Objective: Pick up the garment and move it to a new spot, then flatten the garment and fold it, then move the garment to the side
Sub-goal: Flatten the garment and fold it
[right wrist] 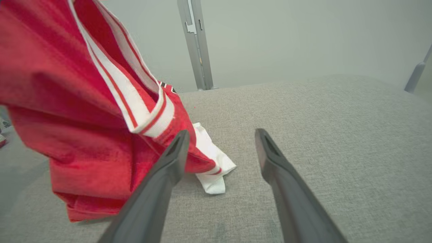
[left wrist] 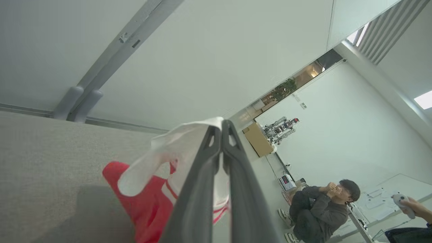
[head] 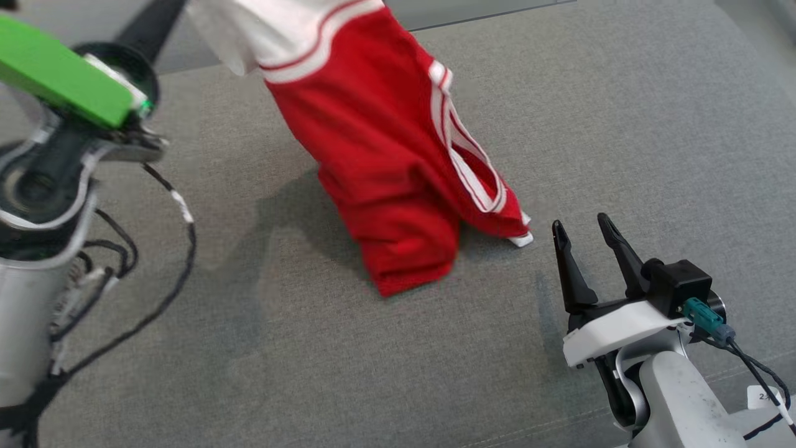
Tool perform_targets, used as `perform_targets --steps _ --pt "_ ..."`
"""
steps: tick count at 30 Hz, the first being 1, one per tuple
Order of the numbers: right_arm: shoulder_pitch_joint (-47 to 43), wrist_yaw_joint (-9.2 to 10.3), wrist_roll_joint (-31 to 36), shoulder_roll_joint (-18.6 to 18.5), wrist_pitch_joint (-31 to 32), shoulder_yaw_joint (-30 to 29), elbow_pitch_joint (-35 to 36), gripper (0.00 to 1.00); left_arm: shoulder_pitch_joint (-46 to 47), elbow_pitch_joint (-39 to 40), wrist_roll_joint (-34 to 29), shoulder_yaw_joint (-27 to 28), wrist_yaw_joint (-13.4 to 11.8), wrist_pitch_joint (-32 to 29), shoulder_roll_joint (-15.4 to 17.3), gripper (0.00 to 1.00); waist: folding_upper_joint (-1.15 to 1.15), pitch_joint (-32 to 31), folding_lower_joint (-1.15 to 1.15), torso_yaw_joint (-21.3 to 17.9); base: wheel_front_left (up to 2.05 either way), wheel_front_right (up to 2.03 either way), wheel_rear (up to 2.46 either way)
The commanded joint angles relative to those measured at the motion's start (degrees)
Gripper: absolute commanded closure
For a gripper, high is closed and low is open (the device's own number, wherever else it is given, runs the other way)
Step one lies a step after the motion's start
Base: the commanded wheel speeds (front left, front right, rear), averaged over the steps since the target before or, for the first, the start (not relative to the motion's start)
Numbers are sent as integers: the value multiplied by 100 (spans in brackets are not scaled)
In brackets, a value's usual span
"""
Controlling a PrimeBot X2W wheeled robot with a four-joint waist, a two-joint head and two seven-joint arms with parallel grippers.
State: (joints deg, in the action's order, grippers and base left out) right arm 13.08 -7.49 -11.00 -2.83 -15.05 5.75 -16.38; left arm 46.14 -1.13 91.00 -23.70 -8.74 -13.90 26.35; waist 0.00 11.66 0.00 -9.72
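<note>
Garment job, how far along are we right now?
Done: the pick-up. The left gripper is shut on the white edge of the garment, which hangs from it with its red lower end resting on the grey surface. In hand: the move to a new spot. The right gripper is open beside the hem, holding nothing. Left: laying it down, flattening, folding, moving it aside.

1 garment (head: pixel 385 162); 2 hands: left hand (left wrist: pixel 222 124), right hand (head: pixel 581 223).

Room is reading as a robotics lab: a second robot (left wrist: pixel 281 127) is standing by the far white wall beside a brown cabinet (left wrist: pixel 258 139), a person (left wrist: pixel 317 209) is sitting low on the floor, someone at the right edge is holding a white controller (left wrist: pixel 401 201), and ceiling light panels (left wrist: pixel 423 99) are glowing.
</note>
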Motion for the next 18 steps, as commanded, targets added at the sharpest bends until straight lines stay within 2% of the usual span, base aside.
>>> perform_targets --steps 1,4,7,11,13,16,18 --pt "-39 -1 -70 -19 -18 3 1 0 139 141 115 139 -174 -53 127 100 0 -55 0 37 0 0 0" --pt "-22 -1 -146 -17 -18 32 13 0 539 415 181 506 -733 -144 442 100 0 -77 0 11 0 0 0" --pt "-22 -1 -236 -18 -18 48 21 0 1012 523 100 675 -1223 -81 522 100 0 -75 0 -23 0 0 0" --pt "-47 -1 -355 -16 -18 61 26 0 1589 627 -139 509 -1764 108 237 100 0 -56 0 -69 0 0 0" --pt "0 -1 -423 -17 -18 54 50 0 1756 723 -300 248 -1941 164 13 100 0 8 0 -108 0 0 0" --pt "135 -1 -537 -15 -18 87 103 0 1696 812 -518 -190 -2114 316 -349 100 0 148 0 -223 0 0 0" --pt "186 -1 -611 -17 -18 104 141 0 1484 809 -751 -520 -2121 521 -588 100 0 261 0 -328 0 0 0"
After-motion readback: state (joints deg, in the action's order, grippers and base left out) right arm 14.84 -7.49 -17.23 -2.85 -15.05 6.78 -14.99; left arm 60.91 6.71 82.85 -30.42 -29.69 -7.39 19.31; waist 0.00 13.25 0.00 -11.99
